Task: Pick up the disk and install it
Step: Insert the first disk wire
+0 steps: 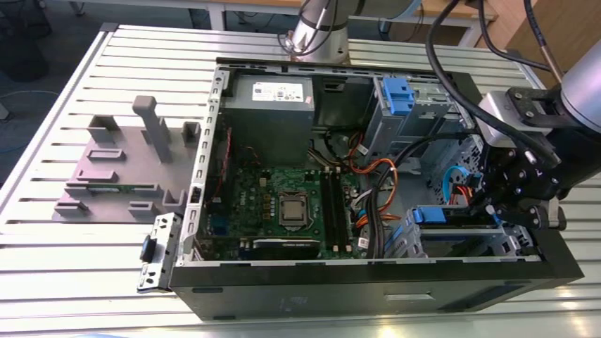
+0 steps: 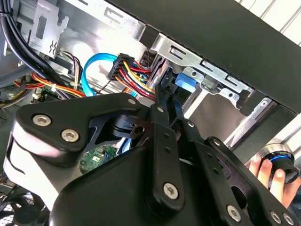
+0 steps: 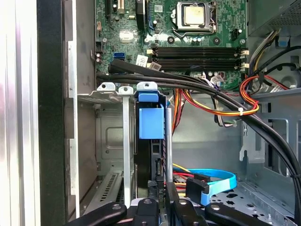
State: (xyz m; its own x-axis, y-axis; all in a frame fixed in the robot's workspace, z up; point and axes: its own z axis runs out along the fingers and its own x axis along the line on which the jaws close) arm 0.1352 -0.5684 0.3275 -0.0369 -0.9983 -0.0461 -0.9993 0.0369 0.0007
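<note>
The disk point(image 1: 440, 215) sits on edge in the lower drive cage at the front right corner of the open computer case point(image 1: 376, 278). Its blue bracket tab point(image 3: 151, 121) faces the motherboard, and another blue part point(image 2: 184, 82) shows under the cage's metal rail. My gripper point(image 1: 483, 204) hangs over the case's right side at the disk's cable end. In both wrist views its fingers point(image 3: 164, 188) lie close together, shut, with their tips point(image 2: 164, 81) right at the disk's end. Whether they touch the disk is hidden.
Orange, yellow and black cable bundles point(image 3: 221, 101) and a blue data cable point(image 3: 218, 181) cross beside the cage. Another blue bracket point(image 1: 399, 95) sits in the upper bay. A grey stand point(image 1: 122, 155) stands on the slatted table at the exterior view's left. A person's hand point(image 2: 268, 172) holds a round device outside the case.
</note>
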